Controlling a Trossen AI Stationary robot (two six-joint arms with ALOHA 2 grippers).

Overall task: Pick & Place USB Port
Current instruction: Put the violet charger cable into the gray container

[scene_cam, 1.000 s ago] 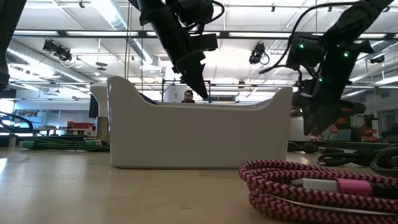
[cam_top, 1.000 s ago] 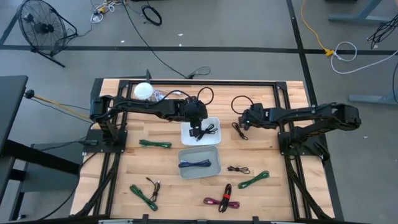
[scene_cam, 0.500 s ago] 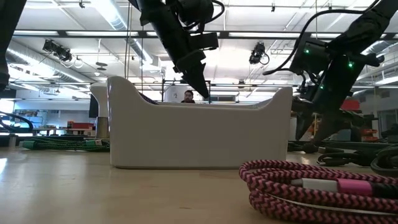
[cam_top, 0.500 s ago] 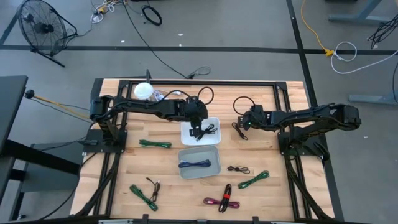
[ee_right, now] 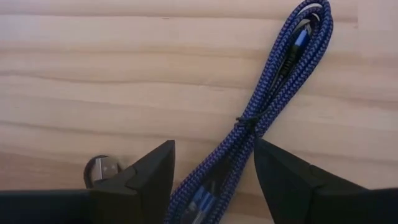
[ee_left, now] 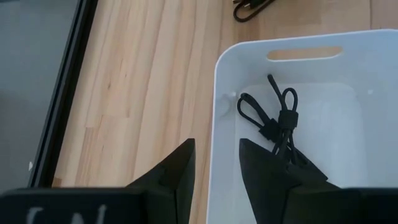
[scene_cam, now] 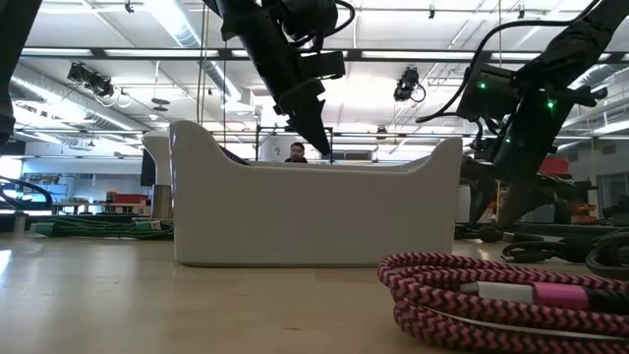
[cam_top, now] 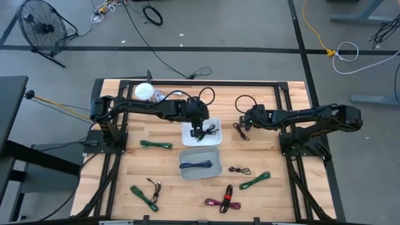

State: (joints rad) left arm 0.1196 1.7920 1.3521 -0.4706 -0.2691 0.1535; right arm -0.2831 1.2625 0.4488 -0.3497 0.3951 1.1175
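Straddling a bundled cable (ee_right: 261,112) lying on the desk (cam_top: 262,147), the right pincer (ee_right: 211,165) stands open and empty. Closing off-centre could catch one strand and unravel it. The left pincer (ee_left: 214,162), open and empty, straddles the bin (ee_left: 224,74) wall.

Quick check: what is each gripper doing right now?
Left gripper: open, over the white bin, holding nothing.
Right gripper: open, straddling the blue cable.

Two dark jointed arms (cam_top: 150,107), black looping cables, green indicator lights.
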